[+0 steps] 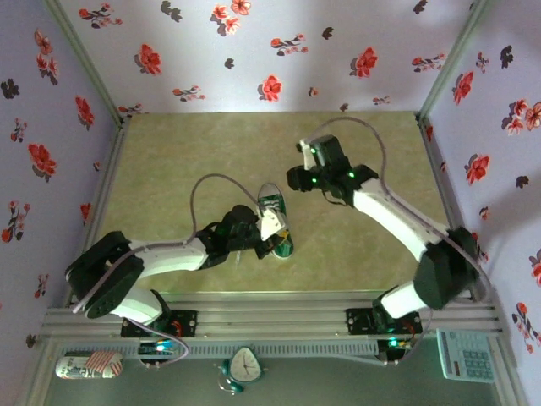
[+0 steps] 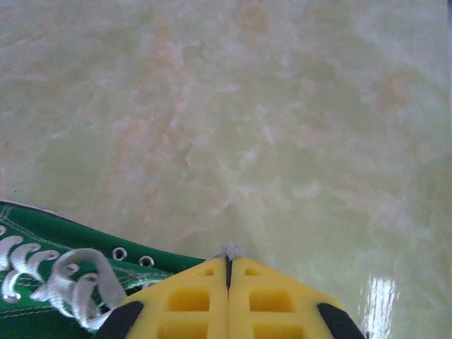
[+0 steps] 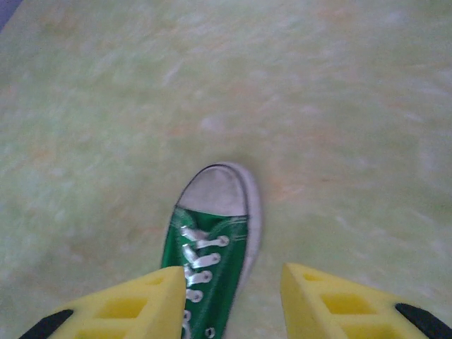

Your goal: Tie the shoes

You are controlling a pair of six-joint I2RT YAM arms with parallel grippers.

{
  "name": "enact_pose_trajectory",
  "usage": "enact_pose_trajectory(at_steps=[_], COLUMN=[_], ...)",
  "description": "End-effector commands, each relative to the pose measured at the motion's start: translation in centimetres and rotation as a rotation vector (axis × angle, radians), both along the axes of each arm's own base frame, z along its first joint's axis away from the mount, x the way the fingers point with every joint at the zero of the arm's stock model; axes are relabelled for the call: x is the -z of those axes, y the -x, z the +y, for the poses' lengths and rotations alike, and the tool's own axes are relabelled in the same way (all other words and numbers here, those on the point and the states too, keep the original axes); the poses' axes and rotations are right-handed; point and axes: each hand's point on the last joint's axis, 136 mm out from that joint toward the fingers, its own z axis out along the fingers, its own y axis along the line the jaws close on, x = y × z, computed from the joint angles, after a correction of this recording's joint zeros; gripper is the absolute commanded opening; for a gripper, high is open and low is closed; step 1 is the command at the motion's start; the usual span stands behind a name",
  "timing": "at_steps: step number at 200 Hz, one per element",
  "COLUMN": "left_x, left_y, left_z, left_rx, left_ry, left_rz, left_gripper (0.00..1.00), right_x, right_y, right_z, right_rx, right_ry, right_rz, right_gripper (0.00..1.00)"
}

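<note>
A small green canvas shoe (image 1: 271,204) with a white toe cap (image 3: 215,191) lies on the mat near the middle. My left gripper (image 1: 272,227) sits over its rear half. In the left wrist view the yellow fingers (image 2: 191,296) are pressed together, and a small white bit of lace (image 2: 232,249) pokes out at the tips of this gripper (image 2: 229,263). The shoe's green side (image 2: 42,236) and loose white laces (image 2: 78,282) lie just to their left. My right gripper (image 3: 233,300) hangs open near the shoe (image 3: 212,244), which points toe-first toward the far wall. It stands to the right of the shoe's toe.
The pale green mat (image 1: 211,144) is boxed in by floral walls on three sides. A metal rail (image 1: 279,315) runs along the near edge. In front of it lie a can (image 1: 89,365), a small clock (image 1: 245,365) and a calculator (image 1: 465,355).
</note>
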Motion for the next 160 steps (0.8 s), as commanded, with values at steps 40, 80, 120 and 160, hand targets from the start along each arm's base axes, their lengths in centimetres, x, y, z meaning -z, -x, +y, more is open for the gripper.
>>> enact_pose_trajectory(at_steps=[40, 80, 120, 160], left_x=[2.7, 3.9, 5.2, 6.5], left_y=[1.1, 2.0, 2.4, 2.6], left_z=[-1.5, -1.6, -1.6, -1.4], left_rx=[0.130, 0.166, 0.185, 0.203], left_ry=[-0.227, -0.297, -0.376, -0.453], left_rz=[-0.196, -0.232, -0.273, -0.302], left_gripper=[0.00, 0.00, 0.00, 0.00], right_x=[4.3, 7.3, 9.8, 11.8], right_y=[2.4, 5.7, 7.4, 9.6], right_z=[8.9, 12.7, 13.7, 14.1], right_rx=[-0.493, -0.743, -0.889, -1.010], right_ry=[0.088, 0.209, 0.286, 0.371], right_rz=[0.204, 0.261, 0.343, 0.379], right_gripper=[0.42, 0.43, 0.44, 0.45])
